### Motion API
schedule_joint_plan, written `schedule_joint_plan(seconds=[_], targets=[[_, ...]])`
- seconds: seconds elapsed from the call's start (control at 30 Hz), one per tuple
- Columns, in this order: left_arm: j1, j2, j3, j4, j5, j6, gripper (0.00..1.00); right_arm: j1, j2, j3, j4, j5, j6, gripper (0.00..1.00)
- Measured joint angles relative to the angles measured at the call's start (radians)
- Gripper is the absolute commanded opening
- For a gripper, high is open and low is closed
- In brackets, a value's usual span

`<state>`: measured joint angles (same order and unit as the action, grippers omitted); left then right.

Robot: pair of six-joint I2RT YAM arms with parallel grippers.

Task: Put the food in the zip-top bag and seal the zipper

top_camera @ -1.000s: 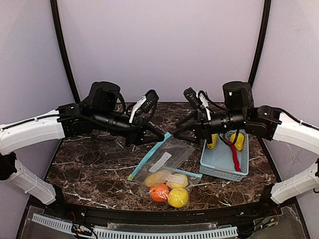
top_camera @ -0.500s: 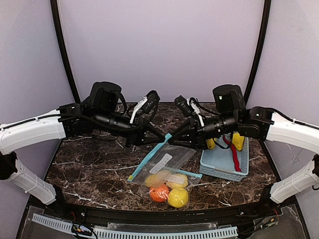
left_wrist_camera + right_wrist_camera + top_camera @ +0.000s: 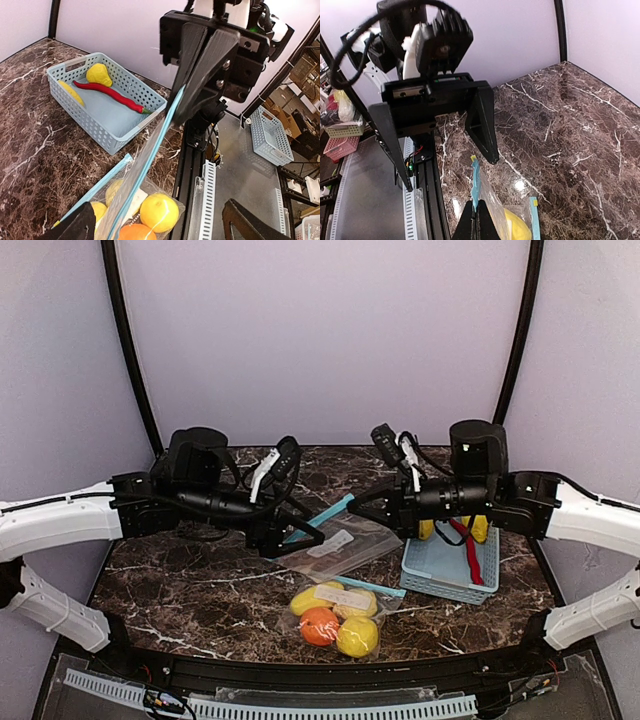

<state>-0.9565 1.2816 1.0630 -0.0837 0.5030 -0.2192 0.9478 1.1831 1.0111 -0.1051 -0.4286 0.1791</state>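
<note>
Food (image 3: 335, 615), yellow pieces and one orange, lies low in the zip-top bag (image 3: 335, 545), with chili (image 3: 470, 552) and two yellow pieces (image 3: 479, 526) in the basket (image 3: 440, 575); right gripper (image 3: 181, 112) pinches the zipper strip (image 3: 150, 150), left gripper (image 3: 450, 172) spread, clear of it; risk: the one-corner hold may let the mouth sag shut or spill contents.

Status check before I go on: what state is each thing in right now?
Zip-top bag: unsealed, partly filled, one edge lifted.
Right tool: shut on the zip-top bag's zipper strip.
Left tool: open, empty.
Basket: holds chili and two yellow pieces.
</note>
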Motion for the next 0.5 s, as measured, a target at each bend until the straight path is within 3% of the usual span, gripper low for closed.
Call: schedule_joint_plan(seconds=[0.5], targets=[[0.159,-0.266,-0.307,0.153,-0.072,-0.137,0.95,-0.055,-0.211,-0.137,0.17,0.079,0.112,0.0]])
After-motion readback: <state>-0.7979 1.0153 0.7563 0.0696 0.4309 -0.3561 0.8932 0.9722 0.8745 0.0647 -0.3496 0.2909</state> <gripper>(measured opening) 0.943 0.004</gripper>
